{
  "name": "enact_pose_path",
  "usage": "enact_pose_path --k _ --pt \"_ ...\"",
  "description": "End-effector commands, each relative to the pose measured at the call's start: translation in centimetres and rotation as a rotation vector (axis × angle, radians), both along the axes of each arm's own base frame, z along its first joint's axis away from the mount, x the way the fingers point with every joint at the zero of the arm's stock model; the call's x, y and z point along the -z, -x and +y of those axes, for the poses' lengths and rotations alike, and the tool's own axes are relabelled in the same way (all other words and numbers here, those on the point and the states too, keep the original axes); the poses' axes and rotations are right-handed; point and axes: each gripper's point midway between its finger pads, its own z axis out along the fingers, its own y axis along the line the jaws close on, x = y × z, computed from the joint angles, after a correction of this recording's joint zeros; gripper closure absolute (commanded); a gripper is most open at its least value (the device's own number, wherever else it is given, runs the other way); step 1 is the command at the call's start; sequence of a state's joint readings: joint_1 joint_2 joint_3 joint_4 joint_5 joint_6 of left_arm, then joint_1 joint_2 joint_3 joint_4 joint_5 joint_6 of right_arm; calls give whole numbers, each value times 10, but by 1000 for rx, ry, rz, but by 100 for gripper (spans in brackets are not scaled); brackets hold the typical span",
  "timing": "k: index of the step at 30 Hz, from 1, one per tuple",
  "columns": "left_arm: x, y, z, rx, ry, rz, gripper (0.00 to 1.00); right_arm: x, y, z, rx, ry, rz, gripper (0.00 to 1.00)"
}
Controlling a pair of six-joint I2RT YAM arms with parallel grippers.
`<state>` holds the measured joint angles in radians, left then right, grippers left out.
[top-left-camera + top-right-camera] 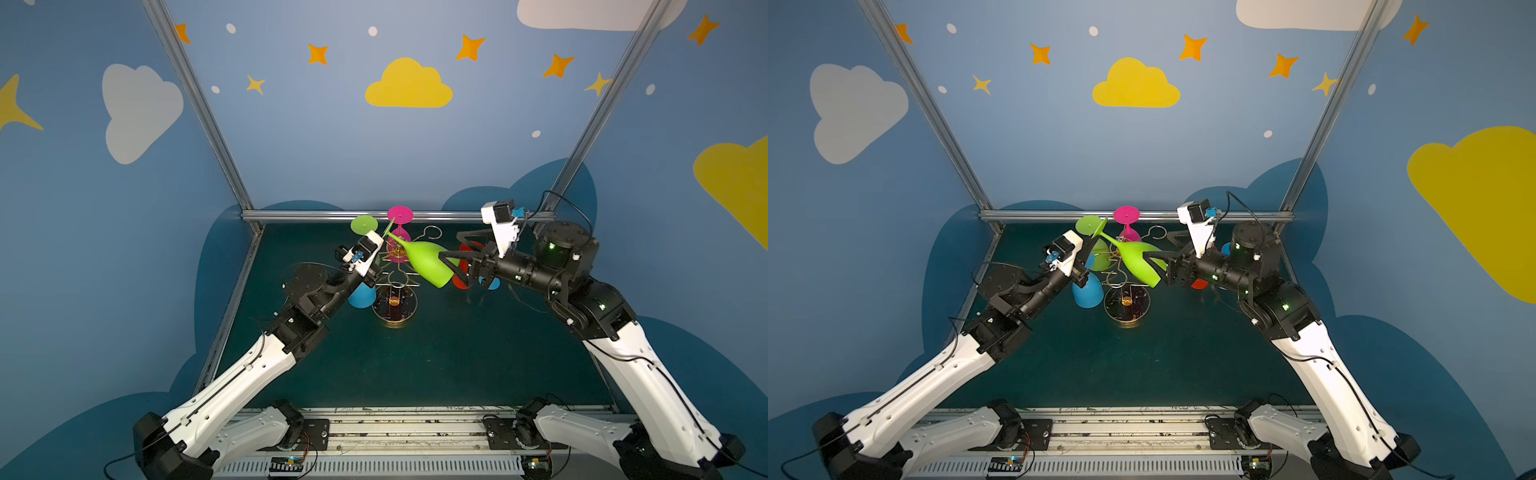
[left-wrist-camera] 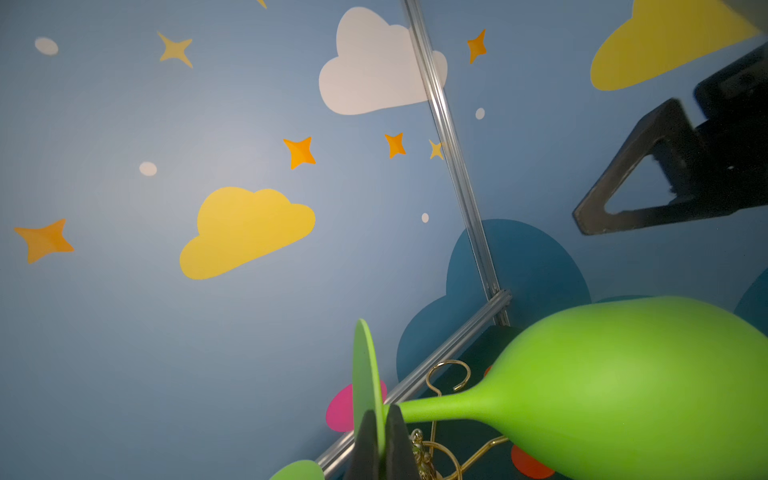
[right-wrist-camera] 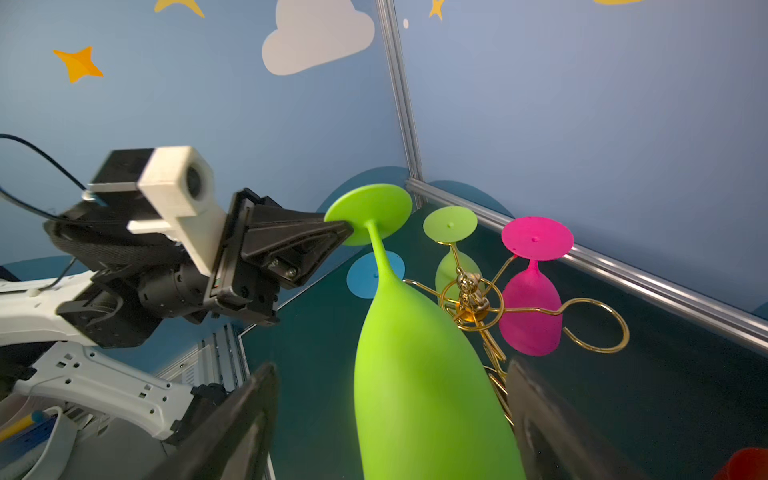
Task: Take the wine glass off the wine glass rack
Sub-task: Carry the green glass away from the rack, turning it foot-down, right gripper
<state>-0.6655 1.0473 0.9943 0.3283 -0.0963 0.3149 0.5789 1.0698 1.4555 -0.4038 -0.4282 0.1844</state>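
One wine glass [image 1: 428,262] — the green one — is clear of the wine glass rack [image 1: 382,309], tilted in mid-air at the centre of a top view, the left gripper [image 3: 347,232] pinching its foot, the right gripper [image 3: 390,370] spread around its bowl; the right still has to close and the left let go before it can be set down

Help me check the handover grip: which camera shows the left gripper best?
The right wrist view: the whole left gripper appears side-on, shut on the foot of the green glass. The left wrist view shows only its fingertips pinching that foot; in both top views it looks small.
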Motion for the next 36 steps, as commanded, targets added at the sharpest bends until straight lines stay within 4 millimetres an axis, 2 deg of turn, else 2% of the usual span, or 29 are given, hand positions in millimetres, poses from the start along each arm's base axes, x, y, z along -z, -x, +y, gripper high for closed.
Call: enact_pose_path --k 1,6,12,31,34,36 --pt "-6 -5 11 -40 114 113 97 -22 11 -15 -2 -101 -39 16" --pt "-10 0 11 17 198 201 97 -10 15 -43 80 -117 -17 17" --pt "-17 9 6 103 263 254 97 19 16 -55 128 -106 39 21" --pt "-22 16 -5 209 305 313 97 42 -18 -21 65 -100 148 49" --pt "-22 17 -7 228 308 321 97 40 -18 -17 54 -105 144 62" --pt "-22 17 -9 236 311 326 97 40 -19 -14 45 -102 146 75"
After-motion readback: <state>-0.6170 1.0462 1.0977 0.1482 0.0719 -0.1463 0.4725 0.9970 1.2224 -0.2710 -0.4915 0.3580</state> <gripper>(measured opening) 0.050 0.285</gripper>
